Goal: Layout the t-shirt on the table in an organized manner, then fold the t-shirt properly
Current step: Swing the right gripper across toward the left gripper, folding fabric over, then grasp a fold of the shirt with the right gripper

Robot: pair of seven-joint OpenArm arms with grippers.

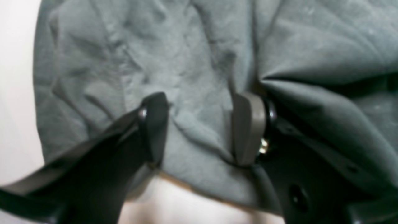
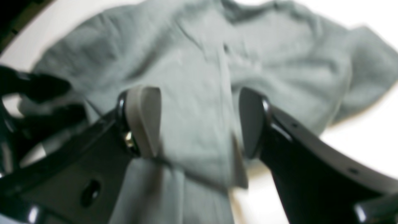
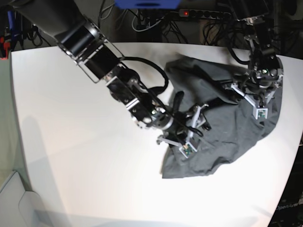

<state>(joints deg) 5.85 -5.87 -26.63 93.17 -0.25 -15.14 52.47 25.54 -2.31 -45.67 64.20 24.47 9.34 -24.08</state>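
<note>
Bare table (image 3: 71, 156) wide open left of right gripper (image 3: 191, 125). Bunched t-shirt (image 3: 227, 137) directly under and ahead of both grippers. Left gripper (image 3: 253, 97) hemmed by raised folds; table edge just beyond it.

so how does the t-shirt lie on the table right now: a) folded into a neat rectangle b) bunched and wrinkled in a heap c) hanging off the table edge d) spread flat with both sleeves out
b: in the base view the t-shirt sits as a crumpled, creased mass on the white table, with no sleeves laid out, no tidy fold, and all of it on the tabletop.
</note>
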